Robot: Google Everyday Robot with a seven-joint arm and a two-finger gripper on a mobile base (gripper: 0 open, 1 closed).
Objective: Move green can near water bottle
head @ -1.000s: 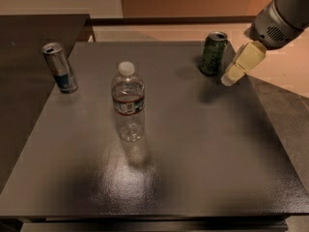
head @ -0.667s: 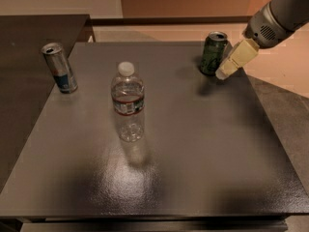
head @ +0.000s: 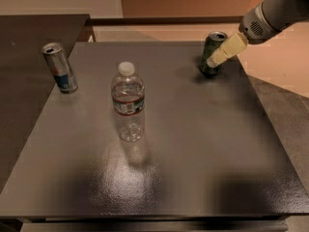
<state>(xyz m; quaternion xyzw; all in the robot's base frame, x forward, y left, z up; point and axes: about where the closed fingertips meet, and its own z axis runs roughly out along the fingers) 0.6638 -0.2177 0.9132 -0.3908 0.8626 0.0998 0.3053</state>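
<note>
The green can (head: 207,48) stands upright at the far right of the dark table (head: 193,144), dark green with a silver top. My gripper (head: 213,60) comes in from the upper right on a grey arm, and its pale yellow end is in front of the can's right side, about level with its top. The water bottle (head: 128,102) stands upright left of the table's middle, clear with a white cap and a dark label band. It is well apart from the can, nearer to me and to the left.
A slim silver-and-blue can (head: 60,67) stands at the table's far left edge. A second dark surface (head: 29,42) adjoins on the left. The table's right edge lies just right of the green can, with floor beyond.
My gripper has moved left and slightly away from me, from beside the green can to in front of its right side. The can and bottle have not moved.
</note>
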